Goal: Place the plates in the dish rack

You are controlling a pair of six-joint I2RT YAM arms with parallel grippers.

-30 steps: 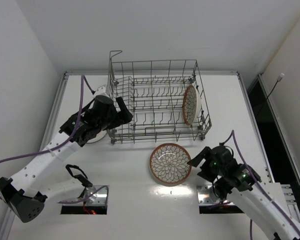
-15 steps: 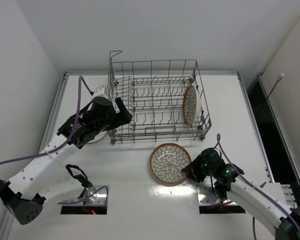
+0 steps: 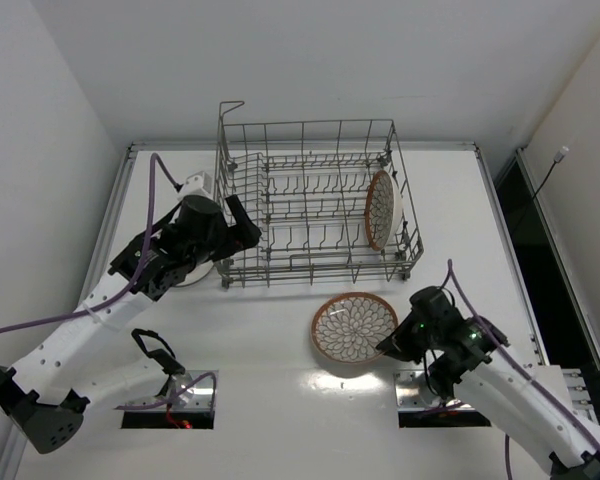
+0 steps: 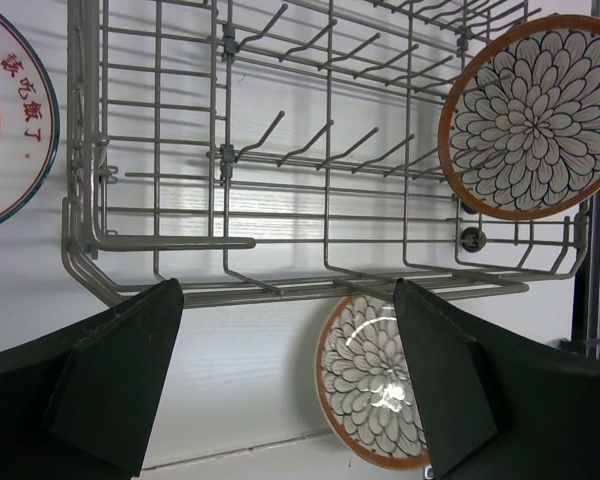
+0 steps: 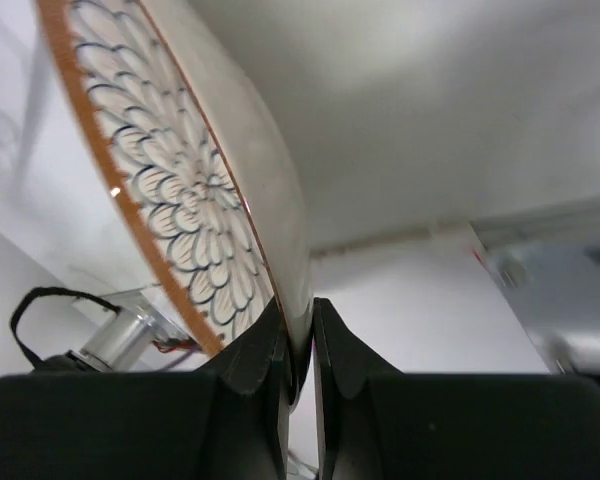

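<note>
Forward and a little left of the right gripper (image 5: 300, 345), close by: the dish rack (image 3: 320, 265), long axis crosswise; pinched tight on the near rim of the petal plate (image 3: 353, 327), tilted, far edge toward the rack; nearer than the left gripper (image 4: 287, 300), spread wide, holding nothing, at the rack's left end.

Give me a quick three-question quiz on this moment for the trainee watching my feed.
1. True or false: the right gripper is shut on the rim of the petal plate on the near side of the dish rack.
2. How many plates stand in the dish rack? A none, B one, C two.
3. Fill in: the left gripper is ___ and holds nothing.
Key: 1 true. 2 B, the upright plate at its right end. 3 open.
</note>
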